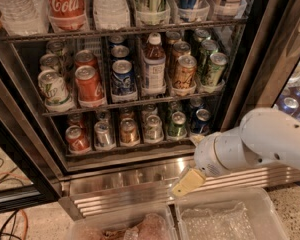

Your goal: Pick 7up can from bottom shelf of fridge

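The fridge (240,89) stands with its racks in full view. On the bottom shelf (125,149) a row of cans stands in clear lanes: red, whitish-silver, brown, silver-grey, green, blue. The 7up can (104,134) looks to be the pale whitish-silver one, second from the left. My gripper (187,183), with a yellowish tip on a white arm (260,144), hangs in front of the ribbed steel base strip (135,184). It is below the shelf and to the right of the 7up can, holding nothing that I can see.
The middle rack holds several cans and a bottle (153,66); the top rack holds large bottles (65,4). Two clear plastic bins (230,219) sit on the floor in front of the fridge. Cables (5,219) lie at the lower left. The black door frame (20,149) runs along the left.
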### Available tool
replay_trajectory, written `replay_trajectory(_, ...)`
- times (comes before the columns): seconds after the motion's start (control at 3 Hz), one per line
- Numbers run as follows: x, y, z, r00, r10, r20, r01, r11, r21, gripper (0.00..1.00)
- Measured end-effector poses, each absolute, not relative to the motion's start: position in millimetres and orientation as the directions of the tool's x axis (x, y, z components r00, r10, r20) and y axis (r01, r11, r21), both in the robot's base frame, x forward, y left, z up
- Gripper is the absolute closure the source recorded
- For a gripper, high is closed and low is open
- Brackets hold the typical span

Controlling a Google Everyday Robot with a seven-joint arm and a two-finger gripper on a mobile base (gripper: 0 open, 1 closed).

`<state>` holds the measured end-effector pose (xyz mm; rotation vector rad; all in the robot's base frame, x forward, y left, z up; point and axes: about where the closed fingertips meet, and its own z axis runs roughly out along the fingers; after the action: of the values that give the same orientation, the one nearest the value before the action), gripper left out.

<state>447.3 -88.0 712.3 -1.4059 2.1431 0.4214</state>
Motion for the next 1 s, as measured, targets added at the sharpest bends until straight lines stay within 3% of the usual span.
replay_trajectory(0.33,450.6,-76.3,702.5,-0.328,-0.687,-0.649,-0.881,0.470,-0.052,0.00)
replay_trajectory(1.0,457.2,-58.4,691.3,-0.338,-0.678,-0.652,-0.883,0.468,-0.029,0.00)
